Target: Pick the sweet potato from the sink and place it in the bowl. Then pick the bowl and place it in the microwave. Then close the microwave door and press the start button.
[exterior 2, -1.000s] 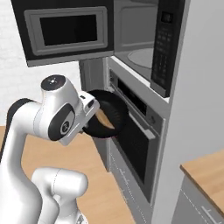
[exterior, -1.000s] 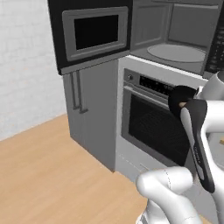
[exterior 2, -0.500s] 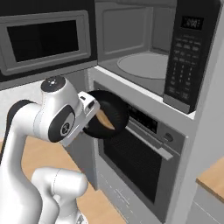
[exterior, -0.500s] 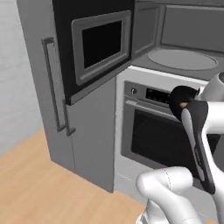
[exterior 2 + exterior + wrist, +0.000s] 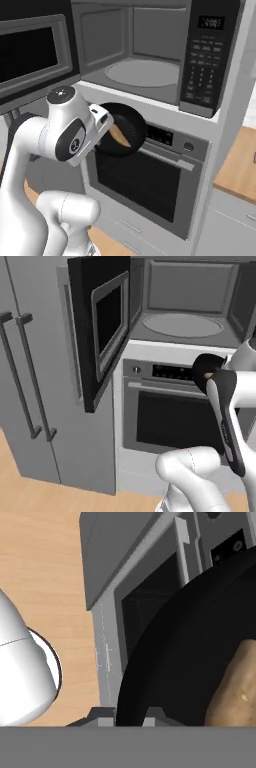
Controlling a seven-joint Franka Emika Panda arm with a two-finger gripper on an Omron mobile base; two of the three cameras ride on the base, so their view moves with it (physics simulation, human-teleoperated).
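The bowl (image 5: 122, 131) is a shallow, round, matte black dish, held up in front of the oven (image 5: 150, 185), just below the open microwave (image 5: 145, 55). The end effector (image 5: 129, 718) is clamped tight on its rim, one dark fingertip on each side of the edge in the hand view. Inside the bowl lies the sweet potato (image 5: 234, 687), an elongated orange-brown piece with a rough, speckled skin, resting against the bowl's inner slope.

The microwave has a smooth grey cavity with a flat round turntable (image 5: 182, 325) and a glossy black control panel (image 5: 204, 55) on its right. The microwave door (image 5: 102, 326), a black glass panel with a grey inner frame, stands swung out to the left. The oven beneath has a dark glass window and a horizontal handle bar (image 5: 160, 388). To the left are plain grey cabinet fronts with long dark vertical handles (image 5: 32, 376). The floor (image 5: 45, 587) is pale wood, and a wooden worktop (image 5: 240, 165) shows at the right.
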